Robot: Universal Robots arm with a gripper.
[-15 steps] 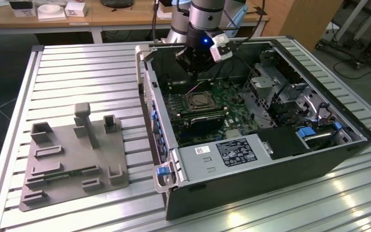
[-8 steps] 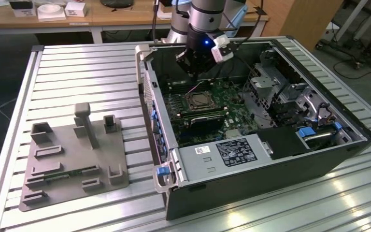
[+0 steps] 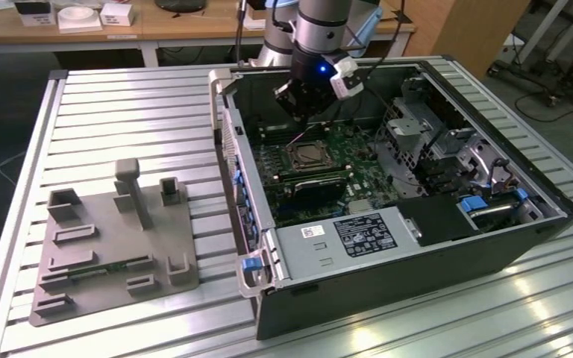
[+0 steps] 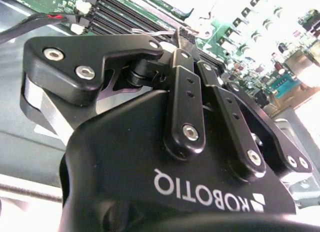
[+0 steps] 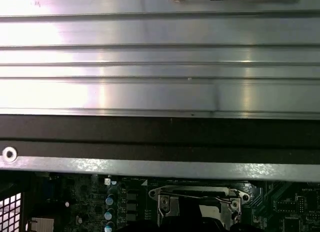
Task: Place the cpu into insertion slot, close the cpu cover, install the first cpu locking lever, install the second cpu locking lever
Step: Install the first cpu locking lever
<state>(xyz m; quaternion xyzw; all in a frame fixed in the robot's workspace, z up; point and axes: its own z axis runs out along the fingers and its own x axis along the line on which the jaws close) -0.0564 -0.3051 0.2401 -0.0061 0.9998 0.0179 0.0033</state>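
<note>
In the exterior view my gripper (image 3: 303, 112) hangs inside the open computer case, a short way above the insertion slot (image 3: 312, 155), a square socket with a silver rim on the green board. In the second wrist view the gripper (image 4: 181, 35) has its black fingers drawn together over the board, shut, with nothing visible between them. The first wrist view shows the insertion slot (image 5: 197, 207) with the silvery cpu cover (image 5: 163, 204) lying on it and a thin wire lever (image 5: 200, 195) running along one edge. The cpu is hidden.
The case's side wall (image 3: 229, 149) stands close beside the socket. Memory slots (image 4: 125, 19), a drive cage (image 3: 416, 127) and a silver-grey power unit (image 3: 366, 235) surround it. A grey moulded fixture (image 3: 117, 239) sits on the slatted metal table (image 3: 117, 104) at the exterior view's left.
</note>
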